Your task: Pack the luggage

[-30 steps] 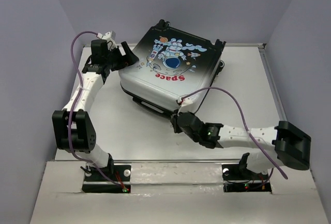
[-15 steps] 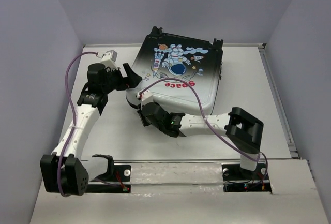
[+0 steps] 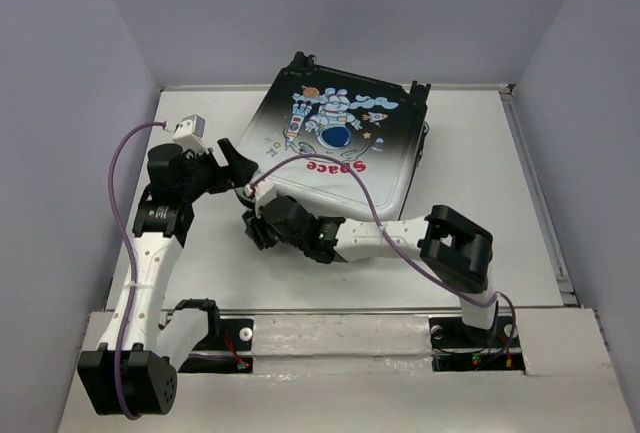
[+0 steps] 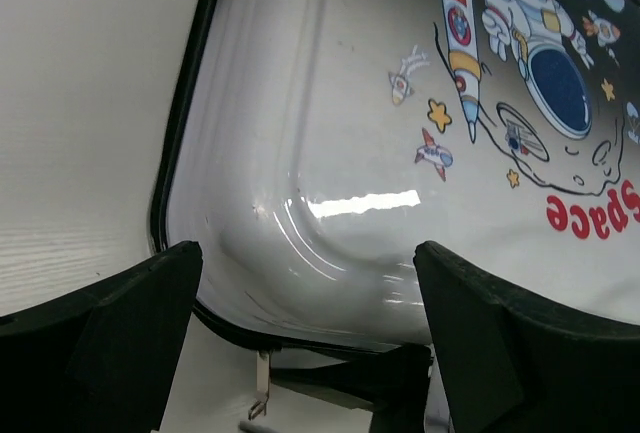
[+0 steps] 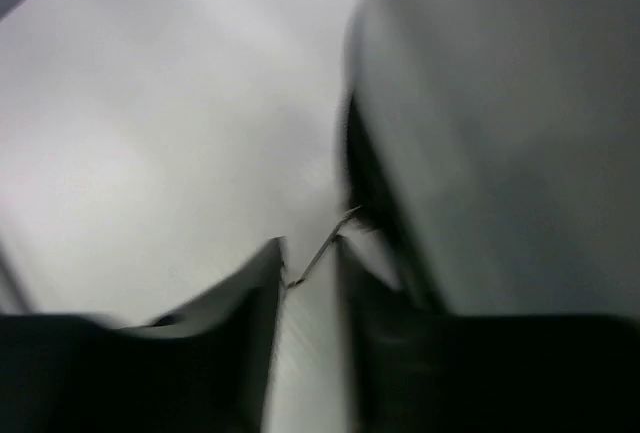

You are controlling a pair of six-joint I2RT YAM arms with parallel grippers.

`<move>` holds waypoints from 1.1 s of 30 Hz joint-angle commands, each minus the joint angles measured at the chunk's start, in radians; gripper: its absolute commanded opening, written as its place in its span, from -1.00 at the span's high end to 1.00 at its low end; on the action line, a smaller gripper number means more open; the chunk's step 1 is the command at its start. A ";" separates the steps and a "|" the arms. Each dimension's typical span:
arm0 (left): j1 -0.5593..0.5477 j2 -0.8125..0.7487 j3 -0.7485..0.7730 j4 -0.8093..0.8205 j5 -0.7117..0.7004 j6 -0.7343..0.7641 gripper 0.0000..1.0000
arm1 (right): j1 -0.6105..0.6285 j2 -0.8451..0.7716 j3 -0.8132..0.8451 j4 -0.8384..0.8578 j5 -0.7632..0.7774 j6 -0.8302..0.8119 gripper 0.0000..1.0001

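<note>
A white table boxed in by pale lavender walls. The luggage lies flat and closed on the far middle of the table, printed shell upward, turned so that its near-left corner faces both arms.

Left gripper: fingers spread wide, straddling that corner from above without touching it. In its wrist view we see the shell's rounded corner between the two pads, and the black zip track running round the rim.

Right gripper: raised above the table at the same corner, just beside the rim. Its fingers stand a little apart, with the thin metal zip pull lying in the narrow gap. The view is blurred, but the gap looks wider than the pull, so we read it as not clamped.

Handling, as we judge it: the shell is stiff and glossy and will not yield to a pinch. The curved corner gives two fingers little to bite on, and they would likely slip off. The zip pull is the proper hold for working the closure, though it is small, loose and easily lost. To shift or steady the case, we would press on the rim rather than grasp it. Its weight cannot be told from here.
</note>
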 commanded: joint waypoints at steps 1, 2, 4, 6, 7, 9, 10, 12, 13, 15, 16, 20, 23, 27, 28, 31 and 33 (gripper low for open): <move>-0.038 0.049 -0.047 -0.129 0.085 0.046 -0.98 | 0.091 -0.243 -0.083 0.031 -0.272 0.072 -0.53; -0.038 0.061 -0.024 -0.130 0.050 0.052 -0.98 | 0.091 -0.300 -0.115 -0.075 -0.268 0.085 -0.75; -0.038 0.079 -0.005 -0.123 0.020 0.048 -0.98 | 0.091 -0.447 -0.168 -0.208 -0.229 0.108 -0.99; -0.038 0.081 0.013 -0.091 0.003 0.038 -0.98 | 0.091 -0.538 -0.212 -0.382 -0.128 0.114 -0.99; -0.038 0.084 0.018 -0.083 0.006 0.034 -0.98 | 0.079 -0.587 -0.228 -0.416 -0.086 0.123 -1.00; -0.039 0.115 0.041 -0.075 0.034 0.031 -0.98 | -0.046 -0.728 -0.249 -0.468 -0.055 0.155 -0.99; -0.041 0.127 0.054 -0.075 0.039 0.031 -0.98 | -0.115 -0.771 -0.269 -0.487 -0.028 0.170 -1.00; -0.043 0.155 0.064 -0.066 0.042 0.034 -0.98 | -0.350 -0.875 -0.286 -0.494 -0.012 0.189 -0.99; -0.044 0.164 0.071 -0.067 0.036 0.035 -0.98 | -0.419 -0.892 -0.284 -0.519 0.030 0.192 -1.00; -0.053 0.190 0.079 -0.064 0.011 0.040 -0.98 | -0.563 -0.889 -0.266 -0.539 0.049 0.184 -1.00; -0.058 0.199 0.081 -0.061 0.000 0.041 -0.98 | -0.696 -0.874 -0.260 -0.557 0.017 0.180 -1.00; -0.096 0.230 0.071 -0.026 -0.027 0.035 -0.98 | -0.907 -0.787 -0.254 -0.559 -0.099 0.197 -1.00; -0.142 0.259 0.050 0.001 -0.033 0.028 -0.97 | -0.926 -0.695 -0.246 -0.530 -0.234 0.198 -1.00; -0.223 0.262 0.012 0.041 -0.020 0.000 -0.84 | -0.935 -0.586 -0.219 -0.461 -0.408 0.203 -0.99; -0.275 0.259 0.007 0.046 -0.027 -0.006 -0.83 | -0.935 -0.563 -0.190 -0.435 -0.496 0.192 -0.98; -0.354 0.228 -0.022 0.070 -0.027 -0.043 -0.82 | -0.935 -0.445 -0.114 -0.425 -0.677 0.174 -0.85; -0.442 0.201 -0.050 0.104 -0.027 -0.089 -0.81 | -0.935 -0.358 -0.033 -0.425 -0.779 0.164 -0.82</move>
